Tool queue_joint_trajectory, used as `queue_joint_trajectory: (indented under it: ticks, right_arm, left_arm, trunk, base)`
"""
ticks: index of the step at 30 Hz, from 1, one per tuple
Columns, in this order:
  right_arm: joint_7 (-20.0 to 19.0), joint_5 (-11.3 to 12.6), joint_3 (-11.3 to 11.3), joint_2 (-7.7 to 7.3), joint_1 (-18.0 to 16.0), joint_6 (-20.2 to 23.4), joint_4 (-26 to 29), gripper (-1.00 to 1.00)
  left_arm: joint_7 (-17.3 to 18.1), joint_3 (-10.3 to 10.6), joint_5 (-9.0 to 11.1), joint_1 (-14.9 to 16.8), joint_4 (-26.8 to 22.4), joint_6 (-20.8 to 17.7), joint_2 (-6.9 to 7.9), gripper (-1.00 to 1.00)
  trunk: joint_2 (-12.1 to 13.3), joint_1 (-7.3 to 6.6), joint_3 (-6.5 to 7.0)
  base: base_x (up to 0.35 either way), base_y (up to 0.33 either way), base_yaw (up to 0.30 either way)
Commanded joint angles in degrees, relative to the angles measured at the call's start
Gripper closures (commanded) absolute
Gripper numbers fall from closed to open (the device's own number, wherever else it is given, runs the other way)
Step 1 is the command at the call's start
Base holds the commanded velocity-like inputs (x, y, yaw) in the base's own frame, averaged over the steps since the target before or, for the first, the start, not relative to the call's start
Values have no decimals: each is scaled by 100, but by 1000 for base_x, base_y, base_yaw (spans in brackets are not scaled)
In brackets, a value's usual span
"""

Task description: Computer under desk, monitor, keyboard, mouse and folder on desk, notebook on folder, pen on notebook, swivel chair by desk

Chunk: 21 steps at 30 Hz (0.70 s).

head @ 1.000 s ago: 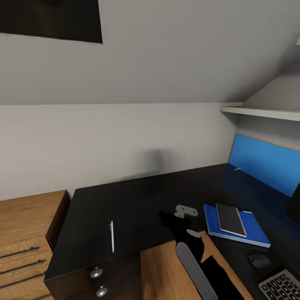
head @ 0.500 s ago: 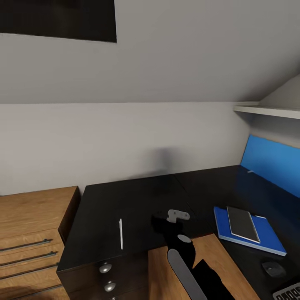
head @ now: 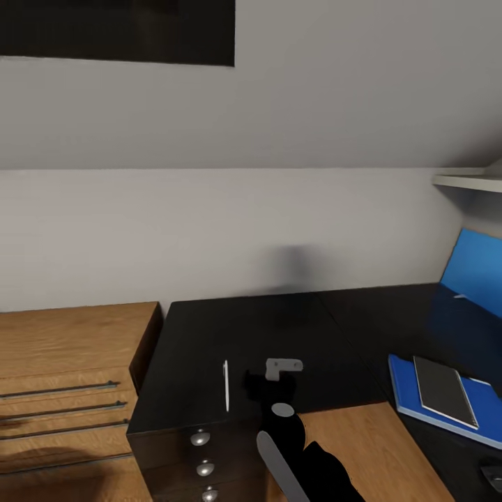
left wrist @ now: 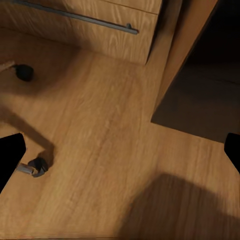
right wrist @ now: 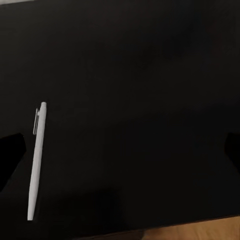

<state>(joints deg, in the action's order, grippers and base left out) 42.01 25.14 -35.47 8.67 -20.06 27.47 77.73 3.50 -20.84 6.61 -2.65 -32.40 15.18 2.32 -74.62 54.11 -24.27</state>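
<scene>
The white pen (head: 226,385) lies on the black desk (head: 293,328) near its front edge, above the drawer unit. My right gripper (head: 256,382) hovers low over the desk just right of the pen, dark against the dark top. In the right wrist view the pen (right wrist: 36,162) lies close to one fingertip of the right gripper (right wrist: 120,152), whose jaws stand wide apart and empty. The blue folder (head: 446,415) lies at the right with the grey notebook (head: 445,390) on it. My left gripper (left wrist: 120,155) is open and empty over the wood floor.
A light-wood chest of drawers (head: 70,390) stands against the desk's left end. Round silver knobs (head: 200,439) mark the desk's drawer unit. A blue wall panel (head: 477,275) and a shelf (head: 467,183) are at the right. Dark castors (left wrist: 37,166) rest on the floor by the chest (left wrist: 100,25).
The camera has panned left, so the keyboard has left the picture and the mouse is cut at the edge. My right gripper has moved left across the desk, closer to the pen.
</scene>
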Motion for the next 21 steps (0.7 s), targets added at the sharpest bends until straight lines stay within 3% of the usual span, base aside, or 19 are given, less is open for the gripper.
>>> queue_joint_trajectory:
  ticks: [1, 21]
  right_arm:
    - [45, 28, -11, 2, -7, 21, 0, -100]
    - [44, -17, -13, 8, -7, 21, -14, -100]
  left_arm:
    - [37, -7, 59, -1, -5, 3, -1, -100]
    - [36, -6, 59, -2, -3, 3, -5, -100]
  trunk:
    - [-4, 0, -11]
    - [-4, 0, -121]
  base:
    - [0, 0, 244]
    - [0, 0, 244]
